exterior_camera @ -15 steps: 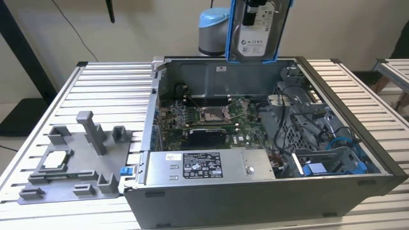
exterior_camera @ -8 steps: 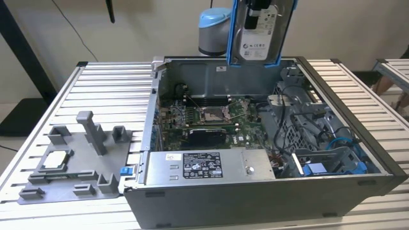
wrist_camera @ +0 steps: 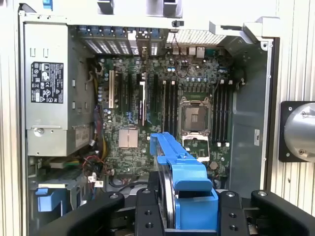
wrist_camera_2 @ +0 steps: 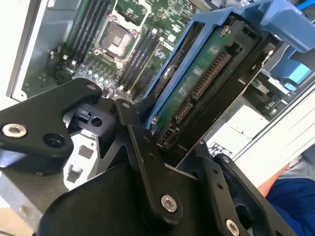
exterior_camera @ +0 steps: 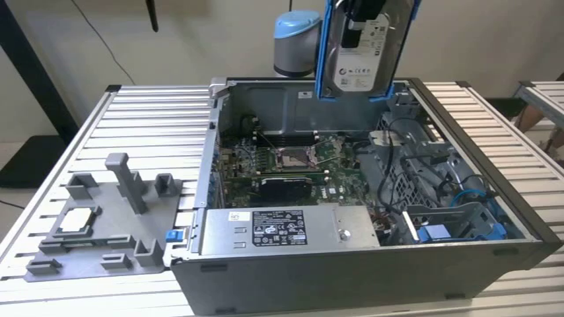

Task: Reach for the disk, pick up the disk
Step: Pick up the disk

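The disk [exterior_camera: 363, 56] hangs upright high above the back of the open computer case [exterior_camera: 352, 284], silver-grey with a white label, clipped in its bright blue side frame. My gripper [exterior_camera: 357, 16] is shut on its upper part at the top edge of the exterior view. In the second wrist view the disk's green board and connector edge [wrist_camera_2: 197, 93] stick out from between my black fingers [wrist_camera_2: 142, 147]. In the first wrist view the blue frame [wrist_camera: 184, 172] sits clamped between the two fingers [wrist_camera: 231, 211], above the motherboard.
The motherboard [exterior_camera: 282, 165] lies inside the case, with a long grey metal box [exterior_camera: 282, 231] bearing a sticker along the front. Blue drive brackets [exterior_camera: 436, 234] sit at the exterior view's right. A grey fixture [exterior_camera: 102, 224] holding a pale square chip [exterior_camera: 78, 219] stands on the slatted table [exterior_camera: 150, 119].
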Tool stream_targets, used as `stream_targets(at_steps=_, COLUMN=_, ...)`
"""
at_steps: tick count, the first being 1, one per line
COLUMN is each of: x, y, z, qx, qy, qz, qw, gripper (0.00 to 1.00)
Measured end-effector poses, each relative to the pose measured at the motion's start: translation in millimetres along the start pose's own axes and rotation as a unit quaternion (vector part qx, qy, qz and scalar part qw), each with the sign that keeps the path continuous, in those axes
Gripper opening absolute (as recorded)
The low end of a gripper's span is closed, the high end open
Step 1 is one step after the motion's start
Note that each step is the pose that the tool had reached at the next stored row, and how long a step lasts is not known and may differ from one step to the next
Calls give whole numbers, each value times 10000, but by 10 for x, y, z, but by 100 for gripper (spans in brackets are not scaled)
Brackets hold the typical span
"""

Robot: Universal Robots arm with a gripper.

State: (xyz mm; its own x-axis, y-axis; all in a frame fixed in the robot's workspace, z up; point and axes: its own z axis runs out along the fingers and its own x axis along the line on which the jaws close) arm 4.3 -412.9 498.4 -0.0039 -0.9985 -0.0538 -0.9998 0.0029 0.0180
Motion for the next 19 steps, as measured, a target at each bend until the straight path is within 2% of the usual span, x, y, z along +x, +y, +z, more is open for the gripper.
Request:
stream_targets(at_steps=12, x=403, y=-2, z=-5, qx=0, qy=0, qz=3, qw=10000, gripper=0)
stream_targets(at_steps=19, x=691, y=-3, z=-6, qx=1, qy=0, qz=7, qw=10000, gripper=0)
